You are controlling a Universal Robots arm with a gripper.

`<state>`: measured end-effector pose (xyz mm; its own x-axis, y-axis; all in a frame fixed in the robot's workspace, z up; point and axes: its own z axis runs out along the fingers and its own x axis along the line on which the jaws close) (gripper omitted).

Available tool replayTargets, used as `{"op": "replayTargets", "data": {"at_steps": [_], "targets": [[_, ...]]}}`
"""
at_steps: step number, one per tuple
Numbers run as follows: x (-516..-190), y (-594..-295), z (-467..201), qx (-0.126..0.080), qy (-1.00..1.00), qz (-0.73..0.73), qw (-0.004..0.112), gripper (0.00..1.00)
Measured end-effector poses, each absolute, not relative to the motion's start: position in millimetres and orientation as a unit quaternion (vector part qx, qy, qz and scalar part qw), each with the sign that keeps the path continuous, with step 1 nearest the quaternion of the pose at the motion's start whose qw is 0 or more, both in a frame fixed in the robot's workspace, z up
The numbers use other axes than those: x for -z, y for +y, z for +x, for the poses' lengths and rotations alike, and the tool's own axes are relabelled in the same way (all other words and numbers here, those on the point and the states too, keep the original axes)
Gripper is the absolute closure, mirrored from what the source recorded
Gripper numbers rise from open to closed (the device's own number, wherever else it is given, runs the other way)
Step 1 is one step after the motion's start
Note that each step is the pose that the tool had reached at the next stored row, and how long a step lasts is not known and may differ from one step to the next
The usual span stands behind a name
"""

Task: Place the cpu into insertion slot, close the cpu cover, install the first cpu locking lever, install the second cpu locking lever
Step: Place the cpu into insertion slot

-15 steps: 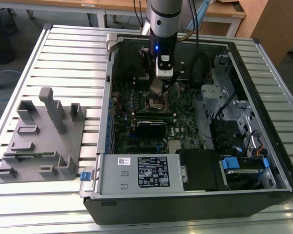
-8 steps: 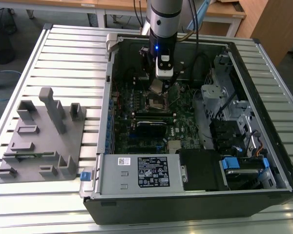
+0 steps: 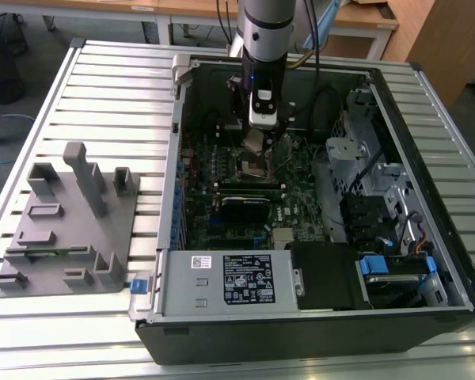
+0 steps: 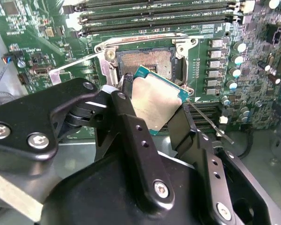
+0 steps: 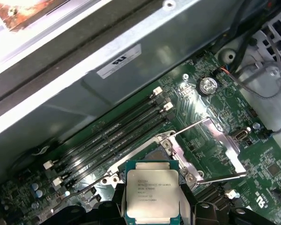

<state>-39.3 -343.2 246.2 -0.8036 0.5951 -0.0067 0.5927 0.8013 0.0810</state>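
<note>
Table: I see a slatted silver metal table (image 3: 103, 87) carrying everything.
Case: an open black computer tower (image 3: 301, 336) lies on its side on the table.
Fixture: a grey plastic holder block (image 3: 63, 229) sits on the exterior view's left, apart from the case.
Board: the green motherboard (image 4: 253, 93) lines the case floor.
Arm: my grey robot arm (image 3: 265, 32) reaches down into the case.
Gripper: the black two-finger gripper (image 4: 152, 107) is clenched on the chip's opposite edges.
Cover: the thin silver frame-shaped cpu cover (image 5: 223, 139) is swung open beside the socket.
Slot: the dark square insertion slot with a silver rim (image 4: 145, 61) lies bare.
Chip: the flat silver-topped cpu (image 4: 157, 93) hangs tilted just over the slot, not seated.
Lever: a thin wire locking lever (image 4: 208, 119) juts out unlatched.
</note>
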Motion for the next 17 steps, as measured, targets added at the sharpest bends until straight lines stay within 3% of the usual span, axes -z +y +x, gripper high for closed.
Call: {"op": "replayTargets", "data": {"at_steps": [17], "targets": [[-246.1, -343.2, -39.3, -0.037, 0.948, 0.316, 0.016, 0.46]]}}
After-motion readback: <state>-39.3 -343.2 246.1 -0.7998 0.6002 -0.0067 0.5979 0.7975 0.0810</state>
